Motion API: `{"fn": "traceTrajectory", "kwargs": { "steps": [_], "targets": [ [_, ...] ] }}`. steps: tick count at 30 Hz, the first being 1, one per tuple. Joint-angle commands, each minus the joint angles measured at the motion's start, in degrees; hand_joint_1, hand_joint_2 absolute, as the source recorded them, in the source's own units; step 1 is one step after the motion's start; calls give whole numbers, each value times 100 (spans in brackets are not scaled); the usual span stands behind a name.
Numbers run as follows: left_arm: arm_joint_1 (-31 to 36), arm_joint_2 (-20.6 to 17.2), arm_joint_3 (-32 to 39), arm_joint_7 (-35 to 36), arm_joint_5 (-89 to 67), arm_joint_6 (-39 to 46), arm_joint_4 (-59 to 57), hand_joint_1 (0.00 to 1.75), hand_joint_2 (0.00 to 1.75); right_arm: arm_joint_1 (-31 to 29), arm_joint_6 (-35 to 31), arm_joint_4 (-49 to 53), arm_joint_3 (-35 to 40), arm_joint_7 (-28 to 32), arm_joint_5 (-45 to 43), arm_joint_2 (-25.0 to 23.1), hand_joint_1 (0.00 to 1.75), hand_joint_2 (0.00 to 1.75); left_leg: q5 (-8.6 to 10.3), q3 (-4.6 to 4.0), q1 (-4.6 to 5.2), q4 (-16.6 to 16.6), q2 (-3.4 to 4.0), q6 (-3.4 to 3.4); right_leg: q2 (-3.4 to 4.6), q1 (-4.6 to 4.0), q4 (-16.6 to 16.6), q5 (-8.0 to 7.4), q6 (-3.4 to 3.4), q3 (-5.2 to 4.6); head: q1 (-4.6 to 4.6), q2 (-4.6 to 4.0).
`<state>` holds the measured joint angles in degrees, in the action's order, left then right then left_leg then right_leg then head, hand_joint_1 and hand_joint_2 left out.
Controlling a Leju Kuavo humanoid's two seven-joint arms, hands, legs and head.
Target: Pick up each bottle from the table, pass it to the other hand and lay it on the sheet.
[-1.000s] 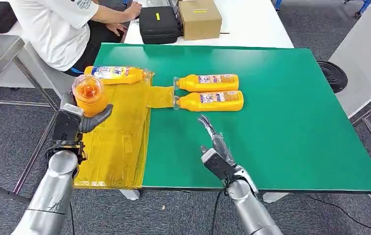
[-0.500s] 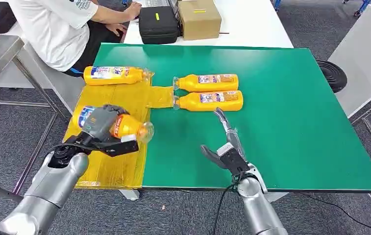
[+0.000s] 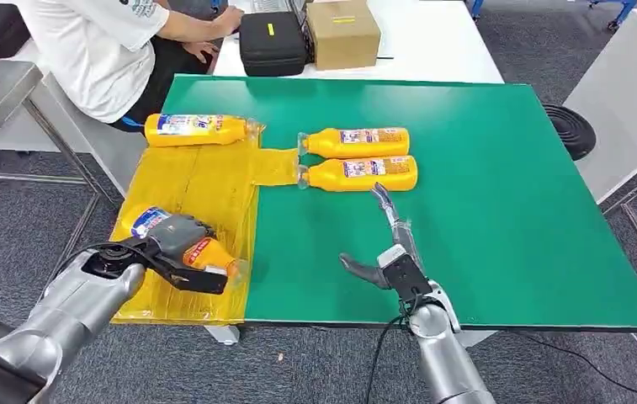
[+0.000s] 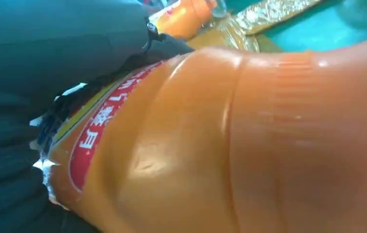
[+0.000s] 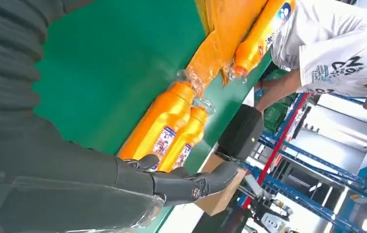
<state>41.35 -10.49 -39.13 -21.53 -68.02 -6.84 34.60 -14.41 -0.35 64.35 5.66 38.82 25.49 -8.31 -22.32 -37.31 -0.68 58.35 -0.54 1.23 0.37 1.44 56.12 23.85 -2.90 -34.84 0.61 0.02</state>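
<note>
Left hand (image 3: 182, 244) wraps its dark fingers around an orange plastic bottle with a red-and-blue label (image 3: 187, 247), holding it lying low over the crinkled yellow plastic sheet (image 3: 205, 189), near that sheet's near edge at the near-left corner of the green-topped table (image 3: 483, 210); whether the bottle touches the sheet cannot be told. The left wrist view is close on the bottle's orange wall and red label band. Right hand (image 3: 389, 248) hovers over the green top toward the near edge, fingers spread and extended, holding nothing. Just beyond its fingertips lie two more orange bottles side by side: the nearer bottle (image 3: 358, 173) and the farther bottle (image 3: 355, 141), caps on a tongue of the sheet. A fourth orange bottle (image 3: 201, 130) lies along the sheet's far edge. Beyond the table's far edge: a black zipped case (image 3: 273, 40), a brown cardboard box (image 3: 342, 30), and a seated person in a white shirt (image 3: 96, 50). Compared with half a second ago, the left hand and bottle have dropped lower and closer to the near-left corner; the right hand has barely shifted.
</note>
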Motion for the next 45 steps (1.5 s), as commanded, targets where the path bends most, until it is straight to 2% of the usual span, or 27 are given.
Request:
{"fn": "traceTrajectory", "kwargs": {
  "steps": [1,26,28,29,30,32,45],
  "targets": [
    [326,25,-547,-98,103,-263,-750,175,175,-191,-17,-383,-120,28,-27,34,0,175,-9,30,-5,-2,12,-4,4,-8,-5,5,18,28,-2,0],
    [388,20,-607,-245,356,-479,-796,173,175,-200,-38,-476,-101,67,-56,55,0,175,-5,35,-4,-4,16,-11,8,-14,-3,3,20,28,-2,0],
    [401,14,-615,-294,430,-539,-814,148,175,-195,-30,-475,-107,64,-56,52,0,175,-7,37,-4,-4,15,-11,8,-14,-2,4,19,29,-2,0],
    [399,15,-591,-339,503,-569,-822,122,175,-186,-22,-469,-110,59,-60,49,0,175,0,25,-2,-4,11,-10,7,-11,-1,0,13,17,-2,0],
    [384,14,-563,-357,567,-573,-824,44,175,-183,-19,-476,-105,59,-58,49,0,175,-5,33,-4,-4,15,-11,7,-13,-2,2,18,26,-2,0],
    [341,25,-549,-346,639,-546,-835,5,175,-206,-6,-525,-70,61,-46,65,0,175,-4,34,-4,-5,15,-10,8,-13,-3,2,18,27,-2,0],
    [366,161,-585,-443,944,-573,-1052,0,175,-223,-49,-558,-16,33,-27,84,0,175,-1,30,-2,-7,9,-10,2,-10,-5,1,16,27,-2,0]
  ]
}}
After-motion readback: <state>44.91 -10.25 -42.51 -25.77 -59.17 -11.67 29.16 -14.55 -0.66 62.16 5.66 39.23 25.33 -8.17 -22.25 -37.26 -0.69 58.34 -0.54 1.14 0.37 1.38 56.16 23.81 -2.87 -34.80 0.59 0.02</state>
